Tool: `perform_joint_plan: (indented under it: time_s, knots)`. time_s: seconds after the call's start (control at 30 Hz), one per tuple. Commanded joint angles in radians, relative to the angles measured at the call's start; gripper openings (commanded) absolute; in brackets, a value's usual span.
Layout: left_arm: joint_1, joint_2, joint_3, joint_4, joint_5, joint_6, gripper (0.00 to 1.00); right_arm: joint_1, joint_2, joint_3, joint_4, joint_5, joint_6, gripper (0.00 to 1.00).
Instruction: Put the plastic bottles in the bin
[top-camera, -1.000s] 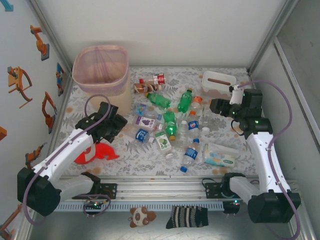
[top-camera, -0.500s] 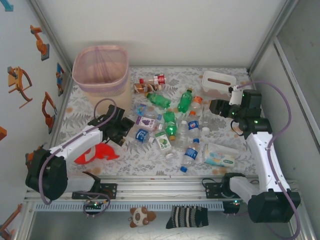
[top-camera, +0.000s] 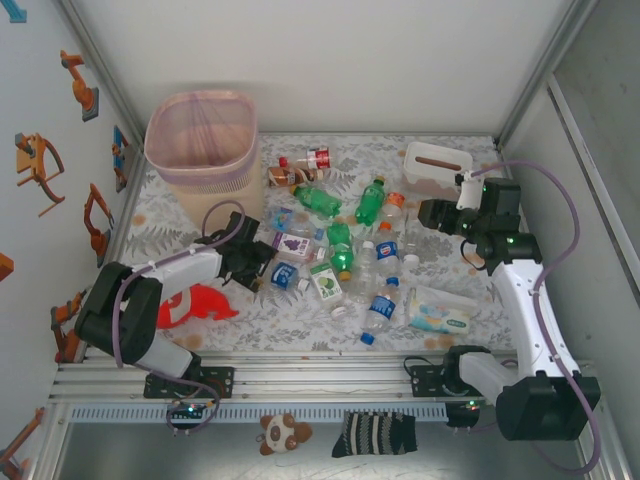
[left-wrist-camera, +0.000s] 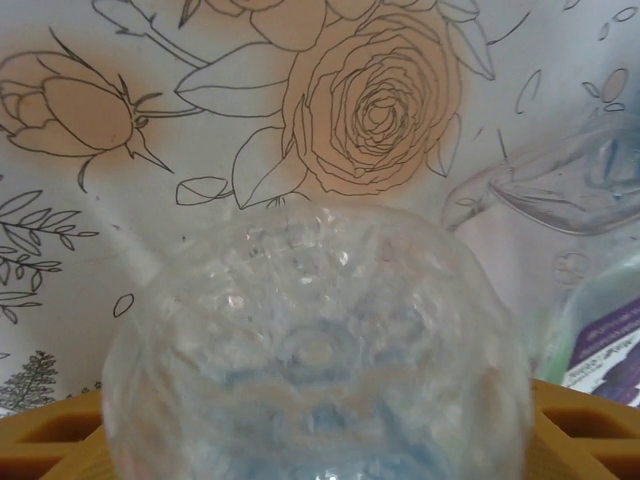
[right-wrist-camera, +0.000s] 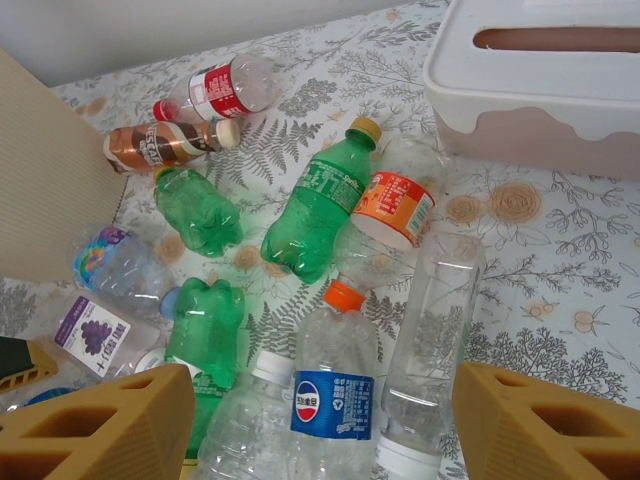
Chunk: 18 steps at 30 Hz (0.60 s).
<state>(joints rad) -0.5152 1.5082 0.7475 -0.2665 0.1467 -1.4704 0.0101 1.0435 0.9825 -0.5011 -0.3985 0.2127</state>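
Note:
Many plastic bottles lie in a loose heap mid-table: green ones (top-camera: 318, 200) (right-wrist-camera: 320, 205), a clear one with a blue label (right-wrist-camera: 335, 385), a clear one with a white cap (right-wrist-camera: 430, 330) and an orange-labelled one (right-wrist-camera: 395, 205). The pink-beige bin (top-camera: 200, 140) stands upright at the back left. My left gripper (top-camera: 258, 262) is low at the heap's left edge, open, and the base of a clear bottle (left-wrist-camera: 320, 340) sits between its orange fingers (left-wrist-camera: 50, 445). My right gripper (top-camera: 432, 213) hovers open above the heap's right side, holding nothing.
A red plush fish (top-camera: 195, 305) lies under the left arm. A white tissue box with pink lower sides stands at the back right beside the right gripper. A pale wipes pack (top-camera: 438, 312) lies front right. Walls close in on both sides.
The left arm has dropped and reached right, from above the fish to the left edge of the bottle heap. The right arm has stayed put.

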Motion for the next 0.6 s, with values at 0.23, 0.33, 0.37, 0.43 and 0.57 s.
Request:
perform_joint_plan:
  time_s: [0.23,0.33,0.37,0.43,0.57]
  knots:
    - [0.006,-0.111,0.001,-0.098,-0.058,0.019,0.62,0.010,-0.031,-0.010,0.006,0.016,-0.009,0.68]
    - [0.006,-0.169,0.037,-0.171,-0.087,0.059,0.62,0.010,-0.027,-0.004,0.007,0.012,-0.009,0.68]
    - [0.006,-0.189,0.052,-0.199,-0.100,0.075,0.62,0.010,-0.025,-0.003,0.009,0.009,-0.008,0.68]
    - [0.006,-0.231,0.078,-0.243,-0.123,0.104,0.62,0.010,-0.021,0.002,0.009,0.006,-0.007,0.68]
    - [0.006,-0.313,0.136,-0.310,-0.166,0.192,0.59,0.010,-0.012,0.013,0.010,-0.003,-0.006,0.68]
